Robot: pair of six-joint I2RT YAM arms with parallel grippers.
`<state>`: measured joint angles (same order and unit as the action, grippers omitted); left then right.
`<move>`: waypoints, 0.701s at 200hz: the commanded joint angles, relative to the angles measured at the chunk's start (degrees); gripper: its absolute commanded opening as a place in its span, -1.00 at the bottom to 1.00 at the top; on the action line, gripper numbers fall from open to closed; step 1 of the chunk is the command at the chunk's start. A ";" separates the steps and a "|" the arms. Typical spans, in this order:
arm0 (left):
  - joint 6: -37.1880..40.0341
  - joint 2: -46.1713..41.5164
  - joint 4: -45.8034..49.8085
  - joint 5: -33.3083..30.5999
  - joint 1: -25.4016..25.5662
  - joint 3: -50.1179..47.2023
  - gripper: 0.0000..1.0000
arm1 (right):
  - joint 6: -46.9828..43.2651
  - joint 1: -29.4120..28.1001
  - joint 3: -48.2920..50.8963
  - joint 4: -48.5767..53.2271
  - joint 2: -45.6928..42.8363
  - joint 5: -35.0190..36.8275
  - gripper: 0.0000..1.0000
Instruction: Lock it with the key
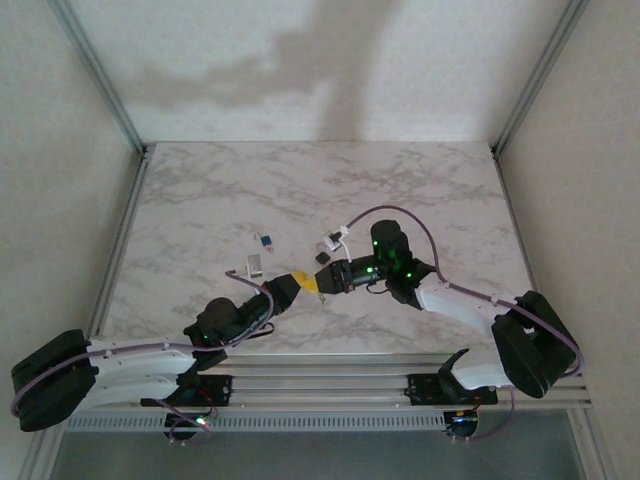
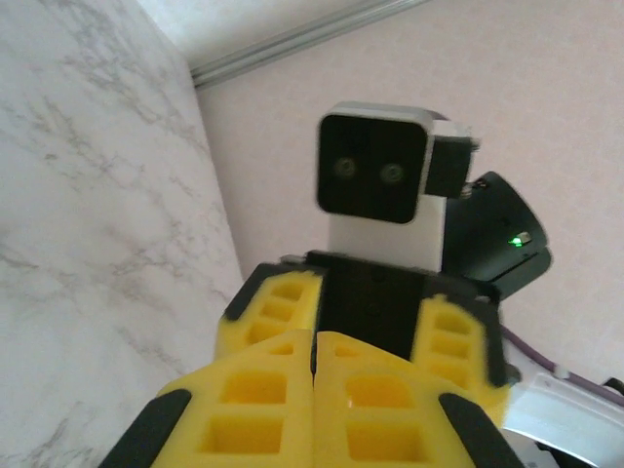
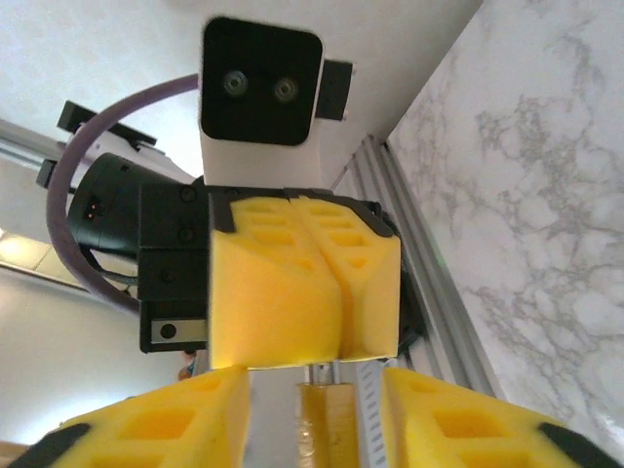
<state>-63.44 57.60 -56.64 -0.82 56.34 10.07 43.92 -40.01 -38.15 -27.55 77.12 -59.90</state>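
Two arms meeting over the marbled desk, as I see them from my console. The left end effector is clenched, its yellow pads pressed flat together. From the right wrist camera, I find a brass padlock poking out of that clenched pair. The right end effector faces it head-on and is released. Its fingers are parted on either side of the brass padlock, with a clear gap on both sides. From the top camera, the meeting point is at mid-desk, above the surface. A small black padlock lies just beyond it, and a small blue object lies farther left.
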 commanded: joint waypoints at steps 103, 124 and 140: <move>-5.34 7.41 -2.68 7.79 -8.54 -0.06 -1.00 | -1.90 9.31 4.67 2.79 -5.57 11.75 0.23; -5.94 9.84 -4.46 9.21 -9.73 1.37 -1.00 | -0.03 10.20 5.45 0.69 -4.21 11.27 0.25; -6.44 11.50 -6.00 9.78 -10.40 2.36 -1.00 | 0.95 10.17 5.50 -0.03 -2.72 10.53 0.25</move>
<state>-68.01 67.24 -56.62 6.00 47.11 10.07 43.31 -30.11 -33.28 -25.87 72.60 -49.93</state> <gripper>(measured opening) 0.046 0.626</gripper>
